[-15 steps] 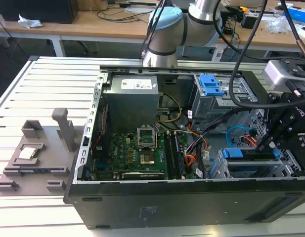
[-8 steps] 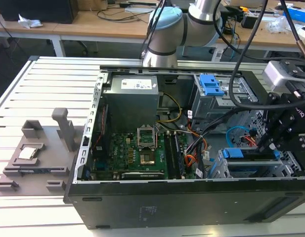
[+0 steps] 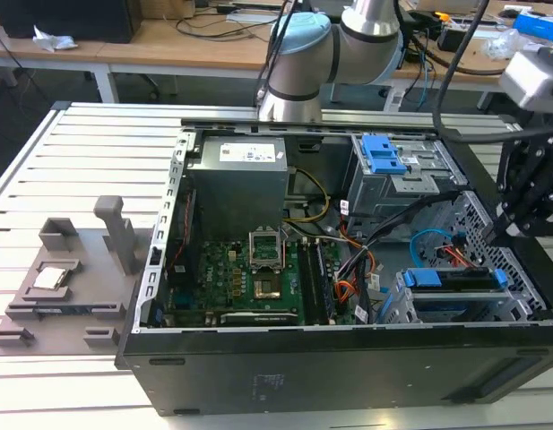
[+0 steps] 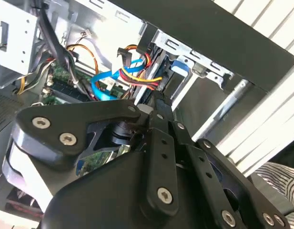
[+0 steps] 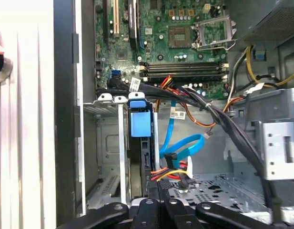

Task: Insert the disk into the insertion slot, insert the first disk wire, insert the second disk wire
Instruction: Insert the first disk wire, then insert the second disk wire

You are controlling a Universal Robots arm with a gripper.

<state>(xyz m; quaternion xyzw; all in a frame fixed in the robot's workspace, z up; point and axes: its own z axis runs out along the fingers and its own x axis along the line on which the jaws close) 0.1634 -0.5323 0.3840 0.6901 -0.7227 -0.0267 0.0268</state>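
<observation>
**Desk:** What is in shot?

**Photographer:** An open computer case (image 3: 303, 376) lies on its side on a slatted bench (image 3: 79, 143), with the motherboard (image 3: 249, 278) facing up. A grey robot arm (image 3: 298, 63) rises behind the case. Its gripper (image 3: 505, 219) hangs over the corner at the exterior view's right.

**Desk:** Where is the disk?

**Photographer:** The disk (image 3: 455, 280) sits inside the insertion slot (image 3: 397, 309), the low perforated grey cage in the near corner at the exterior view's right. Its blue carrier shows at both ends of the cage top. In the first wrist view the disk (image 5: 138, 162) stands on edge between the cage walls.

**Desk:** And the gripper?

**Photographer:** It is just beside the disk's cabled end. In both wrist views the gripper (image 5: 159, 191) (image 4: 155, 102) has its fingers (image 5: 173, 202) drawn close together. Their tips are above the perforated case wall, near a red, yellow and black wire bundle (image 5: 168, 172) (image 4: 137, 71). Whether they pinch its connector cannot be told.

**Desk:** Other wiring?

**Photographer:** A flat blue cable (image 5: 185, 143) loops just beside the bundle. Farther back, a taller grey cage (image 3: 384, 179) carries a blue latch. A grey fixture block (image 3: 61, 278) lies on the bench at the exterior view's left.
</observation>
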